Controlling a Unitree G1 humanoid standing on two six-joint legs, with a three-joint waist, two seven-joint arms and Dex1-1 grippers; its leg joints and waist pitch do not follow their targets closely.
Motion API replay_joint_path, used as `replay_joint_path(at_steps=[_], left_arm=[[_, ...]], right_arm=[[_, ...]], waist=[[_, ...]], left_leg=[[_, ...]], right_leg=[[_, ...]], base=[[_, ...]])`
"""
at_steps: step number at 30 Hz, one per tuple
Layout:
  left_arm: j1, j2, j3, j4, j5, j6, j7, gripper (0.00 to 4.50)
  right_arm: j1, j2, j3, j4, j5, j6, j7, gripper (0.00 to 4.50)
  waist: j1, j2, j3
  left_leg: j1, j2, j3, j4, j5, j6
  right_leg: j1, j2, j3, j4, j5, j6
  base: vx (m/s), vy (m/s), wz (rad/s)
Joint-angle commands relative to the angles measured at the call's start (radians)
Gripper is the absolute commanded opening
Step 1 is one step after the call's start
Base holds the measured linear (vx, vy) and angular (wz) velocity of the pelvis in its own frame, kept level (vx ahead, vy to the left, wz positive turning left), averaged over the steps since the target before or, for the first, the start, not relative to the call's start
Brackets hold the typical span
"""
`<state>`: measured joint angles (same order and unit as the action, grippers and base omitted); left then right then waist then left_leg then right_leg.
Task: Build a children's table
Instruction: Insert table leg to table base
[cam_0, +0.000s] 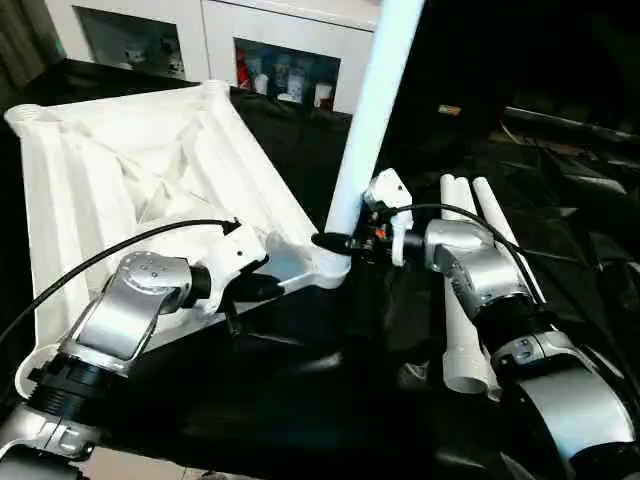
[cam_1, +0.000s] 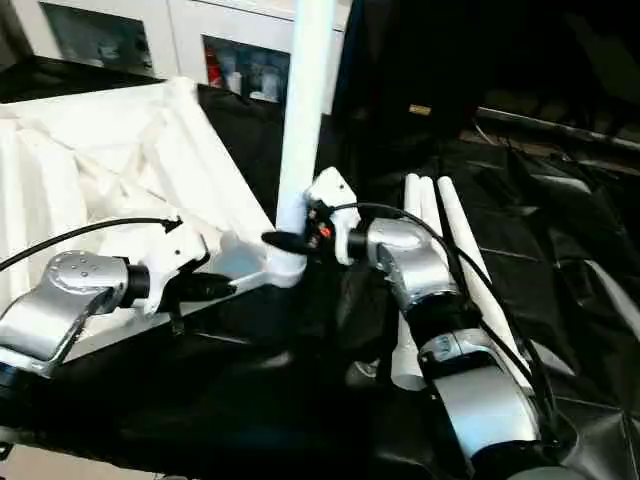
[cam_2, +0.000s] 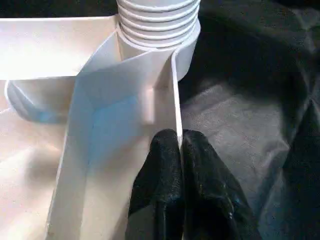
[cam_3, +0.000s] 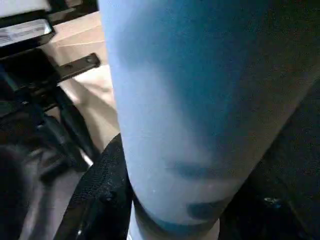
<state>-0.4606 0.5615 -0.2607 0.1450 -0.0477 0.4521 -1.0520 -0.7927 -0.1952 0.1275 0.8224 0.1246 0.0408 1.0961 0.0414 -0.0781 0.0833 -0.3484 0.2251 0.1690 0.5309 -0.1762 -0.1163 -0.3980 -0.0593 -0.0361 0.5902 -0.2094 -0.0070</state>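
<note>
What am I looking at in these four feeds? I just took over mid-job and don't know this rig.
Two feeds come from the humanoid's head, looking down over its silver arms; the other two come from its wrists. An upturned white tabletop lies on black cloth. The left end effector is shut on a thin rib of the top near a corner socket; the left wrist feed shows that pinch up close. The right end effector grips an upright leg standing in that socket. Three spare legs lie beside the right arm. A cabinet stands behind.
</note>
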Motion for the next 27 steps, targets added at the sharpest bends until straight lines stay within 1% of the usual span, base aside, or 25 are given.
replay_joint_path(at_steps=[1, 3, 4, 5, 6, 7, 8, 9, 10, 12, 13, 14, 17, 19, 20, 22, 23, 24, 25, 26, 27], left_arm=[[0.004, -0.007, -0.042, -0.033, -0.048, -0.026, -0.091, 0.0], [0.003, -0.005, -0.043, -0.03, -0.046, -0.028, -0.093, 0.0], [0.001, -0.006, -0.046, -0.025, -0.042, -0.031, -0.093, 0.0], [0.0, -0.006, -0.047, -0.023, -0.042, -0.032, -0.093, 0.0], [0.0, -0.006, -0.047, -0.023, -0.042, -0.032, -0.093, 0.0], [-0.004, -0.008, -0.049, -0.017, -0.041, -0.036, -0.091, 0.0], [-0.003, -0.01, -0.05, -0.017, -0.04, -0.037, -0.089, 0.0], [-0.002, -0.011, -0.05, -0.019, -0.04, -0.037, -0.087, 0.0], [-0.002, -0.012, -0.049, -0.019, -0.039, -0.037, -0.088, 0.0], [0.001, -0.012, -0.049, -0.024, -0.039, -0.035, -0.088, 0.0], [0.007, -0.011, -0.048, -0.028, -0.038, -0.034, -0.09, 0.0], [0.009, -0.011, -0.049, -0.03, -0.039, -0.034, -0.092, 0.0], [0.009, -0.009, -0.051, -0.029, -0.038, -0.035, -0.093, 0.0], [0.005, -0.01, -0.052, -0.021, -0.036, -0.038, -0.091, 0.0], [0.004, -0.01, -0.051, -0.02, -0.036, -0.039, -0.09, 0.0], [0.0, -0.016, -0.048, -0.012, -0.035, -0.041, -0.082, 0.0], [-0.005, -0.027, -0.042, 0.002, -0.03, -0.047, -0.063, 0.0], [-0.011, -0.043, -0.033, 0.019, -0.026, -0.051, -0.034, 0.0], [-0.017, -0.06, -0.023, 0.037, -0.02, -0.05, -0.001, 0.0], [-0.02, -0.068, -0.019, 0.045, -0.017, -0.048, 0.015, 0.0], [-0.026, -0.079, -0.012, 0.059, -0.011, -0.043, 0.039, 0.0]], right_arm=[[0.125, -0.02, 0.114, 0.129, -0.096, 0.091, 0.029, 1.88], [0.128, -0.021, 0.115, 0.134, -0.101, 0.087, 0.024, 1.88], [0.129, -0.022, 0.114, 0.14, -0.108, 0.081, 0.017, 1.88], [0.129, -0.022, 0.113, 0.142, -0.11, 0.08, 0.016, 1.88], [0.129, -0.022, 0.113, 0.142, -0.11, 0.08, 0.016, 1.88], [0.128, -0.021, 0.11, 0.147, -0.113, 0.078, 0.013, 1.88], [0.128, -0.02, 0.109, 0.147, -0.114, 0.077, 0.013, 1.88], [0.128, -0.019, 0.109, 0.147, -0.114, 0.076, 0.013, 1.88], [0.128, -0.018, 0.109, 0.146, -0.114, 0.077, 0.013, 1.88], [0.129, -0.017, 0.111, 0.142, -0.115, 0.078, 0.016, 1.88], [0.129, -0.015, 0.111, 0.14, -0.116, 0.078, 0.017, 1.88], [0.13, -0.014, 0.111, 0.139, -0.116, 0.078, 0.017, 1.88], [0.13, -0.013, 0.109, 0.139, -0.116, 0.075, 0.012, 1.88], [0.129, -0.01, 0.103, 0.144, -0.118, 0.071, -0.016, 1.88], [0.129, -0.008, 0.102, 0.146, -0.12, 0.069, -0.026, 1.88], [0.124, 0.005, 0.081, 0.163, -0.117, 0.064, -0.089, 1.88], [0.122, 0.018, 0.063, 0.178, -0.112, 0.056, -0.143, 1.88], [0.123, 0.037, 0.042, 0.197, -0.112, 0.037, -0.228, 1.88], [0.128, 0.056, 0.023, 0.208, -0.108, 0.027, -0.297, 1.88], [0.131, 0.064, 0.016, 0.211, -0.105, 0.026, -0.323, 1.88], [0.135, 0.076, 0.007, 0.214, -0.102, 0.023, -0.359, 1.88]], waist=[[-0.002, 0.029, -0.033], [-0.001, 0.029, -0.032], [0.001, 0.026, -0.033], [0.001, 0.026, -0.033], [0.001, 0.022, -0.032], [0.001, 0.022, -0.031], [0.001, 0.015, -0.031], [0.002, 0.016, -0.031], [0.0, 0.012, -0.032], [0.001, 0.015, -0.033], [0.002, 0.024, -0.033], [0.001, 0.018, -0.034], [0.002, 0.017, -0.035], [0.002, 0.02, -0.035], [0.002, 0.02, -0.035], [0.001, 0.02, -0.034], [0.0, 0.019, -0.03], [-0.003, 0.017, -0.023], [-0.005, 0.016, -0.019], [-0.007, 0.016, -0.013], [-0.008, 0.015, -0.01]], left_leg=[[0.009, 0.006, 0.019, -0.048, -0.125, 0.031], [0.008, 0.006, 0.018, -0.049, -0.131, 0.03], [0.007, 0.007, 0.016, -0.051, -0.15, 0.023], [0.007, 0.007, 0.016, -0.051, -0.15, 0.023], [0.007, 0.008, 0.016, -0.052, -0.161, 0.021], [0.008, 0.009, 0.016, -0.053, -0.176, 0.018], [0.008, 0.009, 0.016, -0.053, -0.178, 0.017], [0.007, 0.009, 0.015, -0.053, -0.174, 0.017], [0.007, 0.009, 0.016, -0.052, -0.164, 0.019], [0.007, 0.009, 0.016, -0.052, -0.157, 0.019], [0.008, 0.008, 0.015, -0.052, -0.154, 0.017], [0.008, 0.007, 0.017, -0.051, -0.153, 0.017], [0.007, 0.007, 0.016, -0.051, -0.151, 0.018], [0.007, 0.007, 0.016, -0.051, -0.15, 0.016], [0.008, 0.007, 0.016, -0.051, -0.152, 0.014], [0.006, 0.007, 0.015, -0.053, -0.163, 0.009], [0.005, 0.007, 0.014, -0.056, -0.192, 0.003], [0.005, 0.007, 0.013, -0.061, -0.244, -0.009], [0.006, 0.008, 0.012, -0.063, -0.278, -0.017], [0.007, 0.007, 0.01, -0.066, -0.316, -0.026], [0.015, 0.007, 0.001, -0.069, -0.395, -0.035]], right_leg=[[0.037, -0.051, 0.037, -0.045, 0.035, -0.258], [0.038, -0.051, 0.037, -0.044, 0.027, -0.257], [0.038, -0.053, 0.036, -0.046, -0.013, -0.251], [0.038, -0.053, 0.036, -0.046, -0.013, -0.251], [0.037, -0.053, 0.037, -0.048, -0.04, -0.246], [0.035, -0.054, 0.037, -0.051, -0.07, -0.24], [0.034, -0.054, 0.038, -0.052, -0.087, -0.235], [0.035, -0.055, 0.038, -0.052, -0.093, -0.23], [0.034, -0.053, 0.038, -0.051, -0.084, -0.228], [0.034, -0.053, 0.038, -0.05, -0.075, -0.228], [0.033, -0.053, 0.037, -0.048, -0.061, -0.229], [0.034, -0.051, 0.037, -0.049, -0.047, -0.23], [0.035, -0.051, 0.037, -0.048, -0.041, -0.233], [0.036, -0.052, 0.036, -0.047, -0.036, -0.235], [0.035, -0.051, 0.036, -0.047, -0.035, -0.236], [0.035, -0.051, 0.036, -0.049, -0.051, -0.233], [0.033, -0.053, 0.037, -0.054, -0.096, -0.228], [0.027, -0.055, 0.039, -0.063, -0.183, -0.212], [0.024, -0.057, 0.039, -0.068, -0.242, -0.2], [0.019, -0.059, 0.04, -0.075, -0.315, -0.183], [0.014, -0.064, 0.039, -0.088, -0.462, -0.144]], base=[[0.0, 0.0, 0.0], [0.0, 0.0, 0.0], [0.0, 0.0, 0.0], [0.0, 0.0, 0.0], [0.0, 0.0, 0.0], [0.0, 0.0, 0.0], [0.0, 0.0, 0.0], [0.0, 0.0, 0.0], [0.0, 0.0, 0.0], [0.0, 0.0, 0.0], [0.0, 0.0, 0.0], [0.0, 0.0, 0.0], [0.0, 0.0, 0.0], [0.0, 0.0, 0.0], [0.0, 0.0, 0.0], [0.0, 0.0, 0.0], [0.0, 0.0, 0.0], [0.0, 0.0, 0.0], [0.0, 0.0, 0.0], [0.0, 0.0, 0.0], [0.0, 0.0, 0.0]])
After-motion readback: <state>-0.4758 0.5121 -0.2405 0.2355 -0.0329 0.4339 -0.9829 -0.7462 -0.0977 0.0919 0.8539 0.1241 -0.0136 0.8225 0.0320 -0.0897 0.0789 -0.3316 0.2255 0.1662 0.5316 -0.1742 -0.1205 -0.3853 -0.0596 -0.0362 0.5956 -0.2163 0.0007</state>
